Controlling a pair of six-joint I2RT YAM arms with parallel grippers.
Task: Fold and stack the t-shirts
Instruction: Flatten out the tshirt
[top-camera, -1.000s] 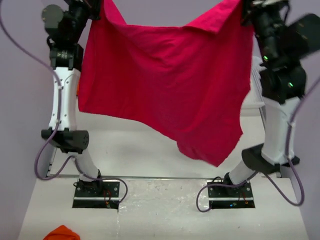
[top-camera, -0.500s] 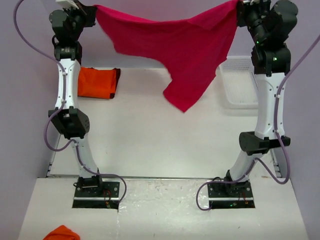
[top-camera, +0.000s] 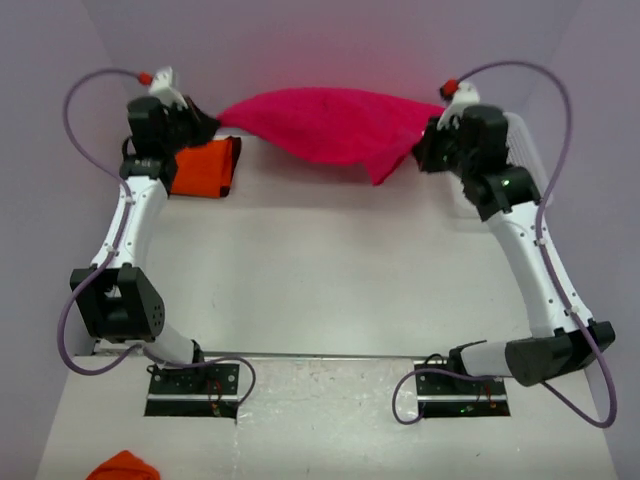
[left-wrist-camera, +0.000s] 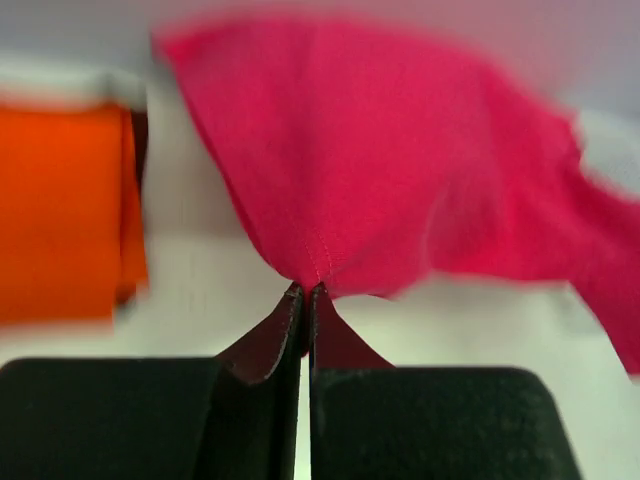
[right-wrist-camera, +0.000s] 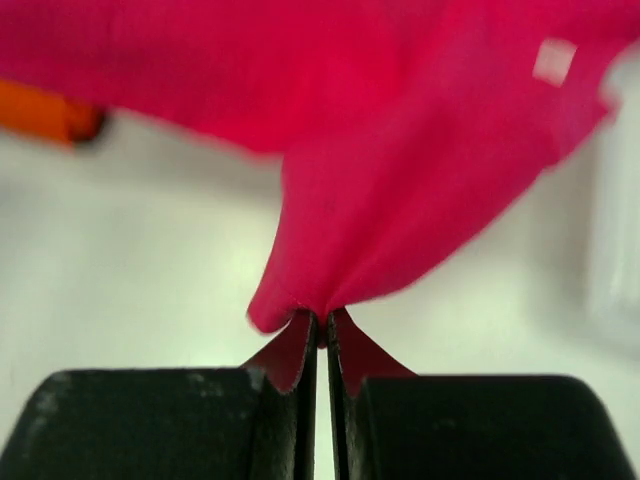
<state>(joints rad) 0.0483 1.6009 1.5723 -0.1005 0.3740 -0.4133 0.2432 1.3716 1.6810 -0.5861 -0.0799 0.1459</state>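
Bright, even light; heavy blur on crimson-pink t-shirt, wrist views.

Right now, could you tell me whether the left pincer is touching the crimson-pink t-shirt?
Touching. The left wrist view shows the left pincer shut on a pinched edge of the crimson-pink t-shirt.

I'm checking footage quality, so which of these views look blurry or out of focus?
Top external: mostly sharp, pink t-shirt slightly smeared. Left wrist: pink shirt and orange t-shirt soft, the fingertips sharper. Right wrist: cloth blurred too.
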